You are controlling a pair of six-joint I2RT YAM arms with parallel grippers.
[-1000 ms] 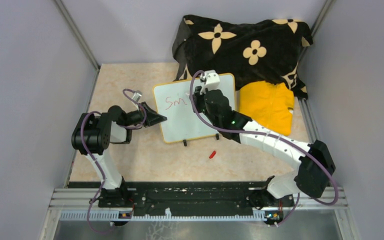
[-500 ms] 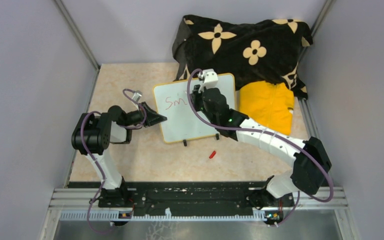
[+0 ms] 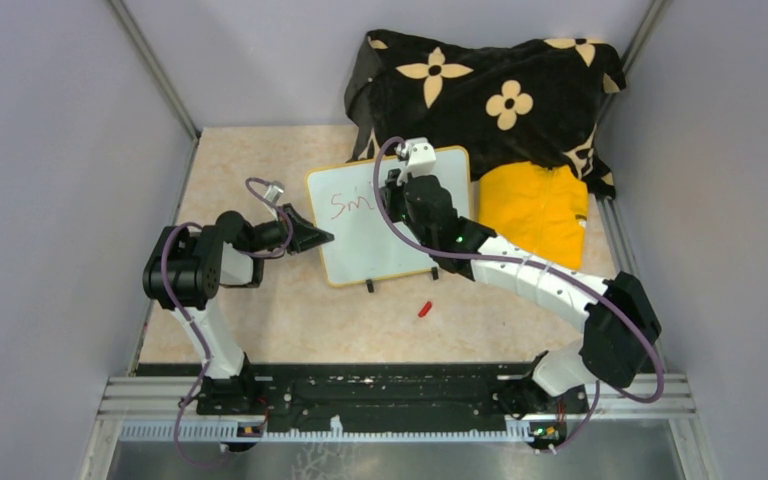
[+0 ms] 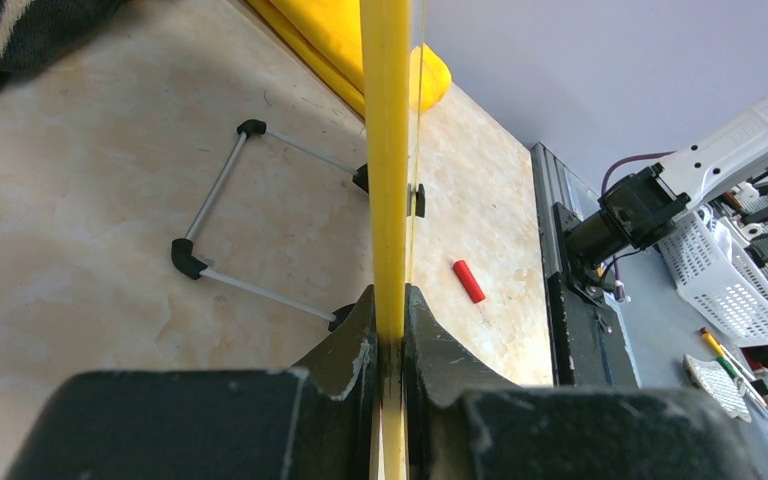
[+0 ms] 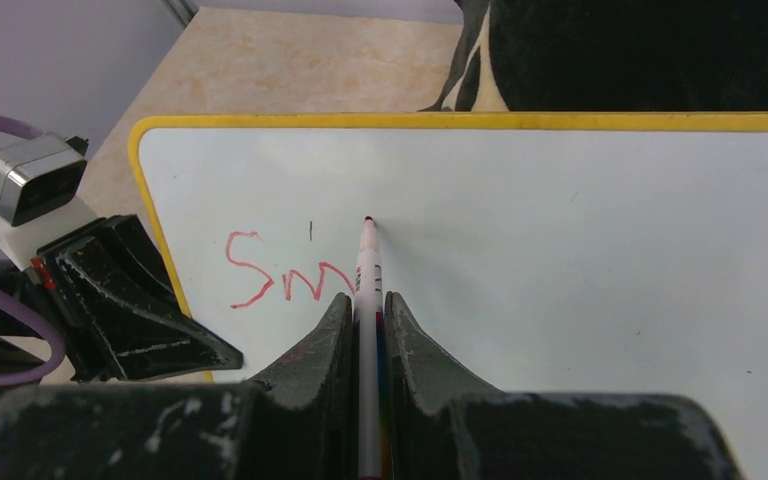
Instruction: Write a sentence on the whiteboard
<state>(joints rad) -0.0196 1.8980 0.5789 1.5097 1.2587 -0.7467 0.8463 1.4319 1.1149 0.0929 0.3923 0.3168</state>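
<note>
White marker pinched in right gripper | left gripper clamps whiteboard edge

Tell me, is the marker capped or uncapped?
Uncapped: the marker shows a bare dark tip at the whiteboard; a red cap lies on the table.

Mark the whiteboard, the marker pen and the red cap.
whiteboard (image 3: 362,250): top external view, bare white surface.
marker pen (image 5: 366,265): right wrist view, barrel near the tip.
red cap (image 3: 424,309): top external view, its middle.

Left arm and right arm: white links, black joints, looping purple cables; left hand, right hand scuffed black.
</note>
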